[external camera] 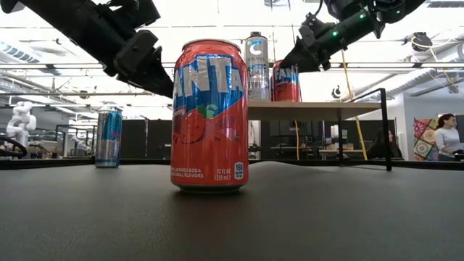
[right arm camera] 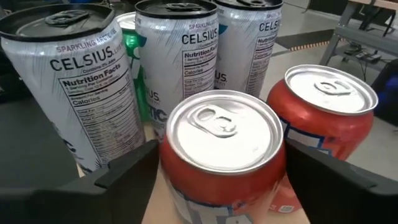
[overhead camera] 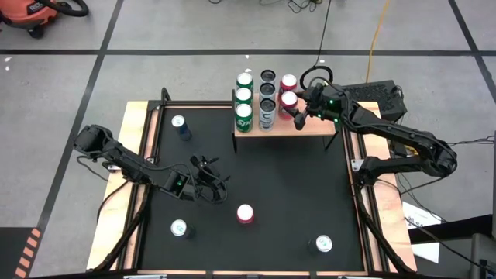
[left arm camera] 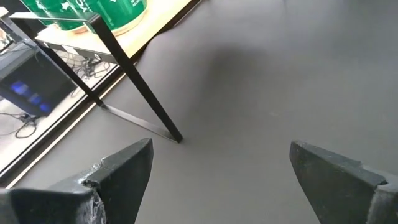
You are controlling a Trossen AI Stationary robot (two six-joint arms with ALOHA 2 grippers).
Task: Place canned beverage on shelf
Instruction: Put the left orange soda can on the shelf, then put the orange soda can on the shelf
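A red can (right arm camera: 219,149) stands upright on the shelf (overhead camera: 306,126), upper centre, between the right hand's (overhead camera: 297,114) parted fingers; contact unclear. Left hand (overhead camera: 208,184) open.

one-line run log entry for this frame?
stage: placing | right gripper: open around red can standing on shelf | left gripper: open, empty, above mat
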